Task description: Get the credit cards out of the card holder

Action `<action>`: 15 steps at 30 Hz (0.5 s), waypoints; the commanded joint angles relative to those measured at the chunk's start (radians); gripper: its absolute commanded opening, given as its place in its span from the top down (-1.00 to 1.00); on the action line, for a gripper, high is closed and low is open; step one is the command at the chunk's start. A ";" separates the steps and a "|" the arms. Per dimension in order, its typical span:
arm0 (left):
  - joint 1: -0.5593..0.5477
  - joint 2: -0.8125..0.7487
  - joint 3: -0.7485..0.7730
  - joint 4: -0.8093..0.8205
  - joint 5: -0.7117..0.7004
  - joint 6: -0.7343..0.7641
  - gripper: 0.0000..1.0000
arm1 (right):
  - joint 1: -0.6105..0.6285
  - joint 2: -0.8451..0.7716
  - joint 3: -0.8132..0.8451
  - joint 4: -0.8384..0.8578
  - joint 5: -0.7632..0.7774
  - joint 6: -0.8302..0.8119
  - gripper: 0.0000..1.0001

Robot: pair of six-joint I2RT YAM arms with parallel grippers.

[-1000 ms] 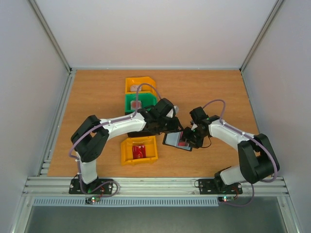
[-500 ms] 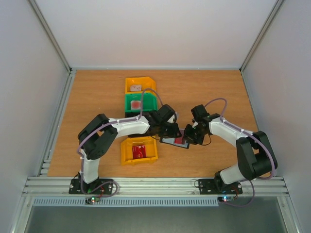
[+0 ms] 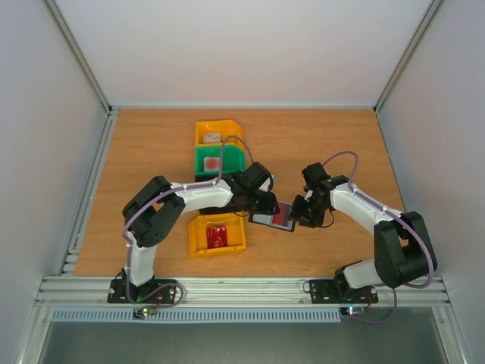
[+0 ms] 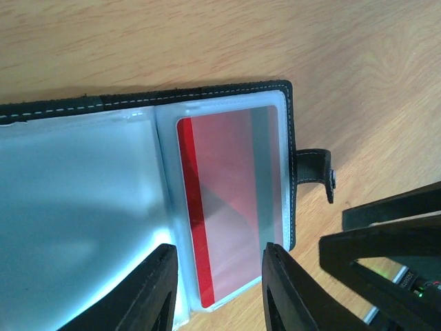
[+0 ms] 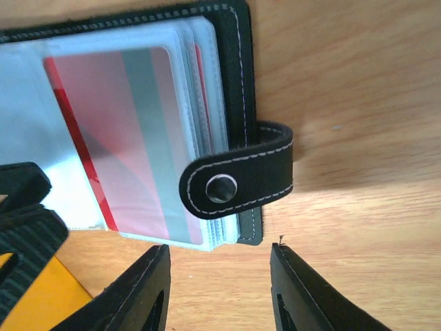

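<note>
Card holder [image 3: 271, 220] open, long axis L-R, strap [image 5: 238, 183] end R, both jaws apart, empty

Flat on the table [image 3: 341, 144], between left gripper [image 3: 266, 205] and right gripper [image 3: 298, 214]: holder [image 3: 264, 221], card [image 4: 231, 200] in the half nearer the right. Left of holder, near bin [image 3: 195, 225] with second card [image 3: 217, 237] inside; behind, middle bin [image 3: 201, 161], then far bin [image 3: 203, 130].

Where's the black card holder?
In the top view the card holder lies open between the left gripper and right gripper, right of the near yellow bin.
</note>
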 commanded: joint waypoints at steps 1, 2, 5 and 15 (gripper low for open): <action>0.001 0.034 0.010 0.028 0.004 0.028 0.29 | -0.008 0.007 0.038 -0.054 0.087 -0.032 0.17; 0.001 0.041 0.014 0.032 0.006 0.028 0.28 | -0.011 0.029 0.040 -0.047 0.089 -0.035 0.16; 0.001 0.067 0.038 0.032 0.018 0.038 0.27 | -0.016 0.082 0.034 -0.004 0.094 -0.031 0.10; -0.003 0.094 0.044 0.112 0.090 0.009 0.30 | -0.021 0.172 -0.022 0.140 0.001 -0.021 0.23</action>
